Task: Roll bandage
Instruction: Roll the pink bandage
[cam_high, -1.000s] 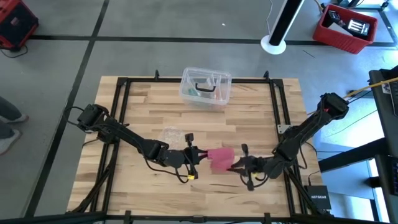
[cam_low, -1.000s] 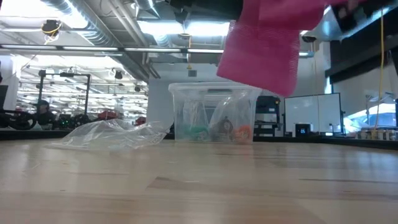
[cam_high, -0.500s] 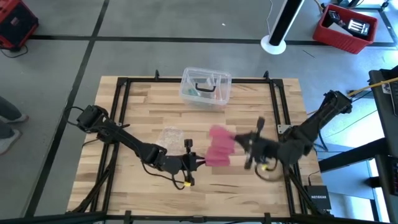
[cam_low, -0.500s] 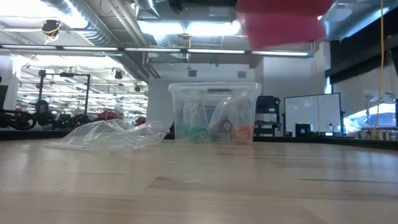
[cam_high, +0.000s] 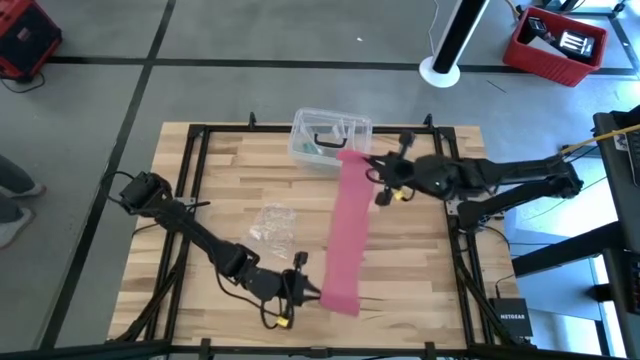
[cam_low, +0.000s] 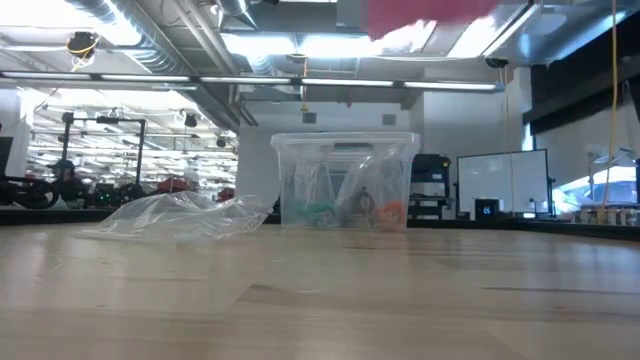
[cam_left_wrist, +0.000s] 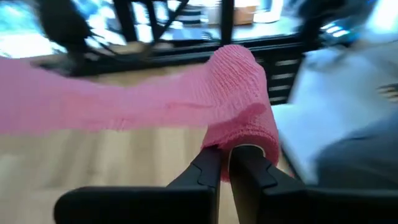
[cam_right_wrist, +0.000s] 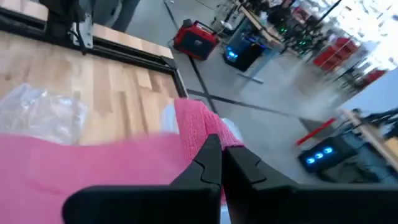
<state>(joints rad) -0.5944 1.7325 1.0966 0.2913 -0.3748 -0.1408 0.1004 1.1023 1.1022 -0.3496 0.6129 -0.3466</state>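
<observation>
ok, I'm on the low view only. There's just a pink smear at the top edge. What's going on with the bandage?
Observer: the bandage is stretched out as one long strip above the table, from the near edge toward the box.
Operator: who's holding it?
Observer: both. The left hand is shut on the near end, down by the front of the table.
Operator: and the right?
Observer: the right hand is shut on the far end, up beside the box.
Operator: any of it rolled?
Observer: yes, the end in the left fingers. It's a flat band the rest of the way.
</observation>
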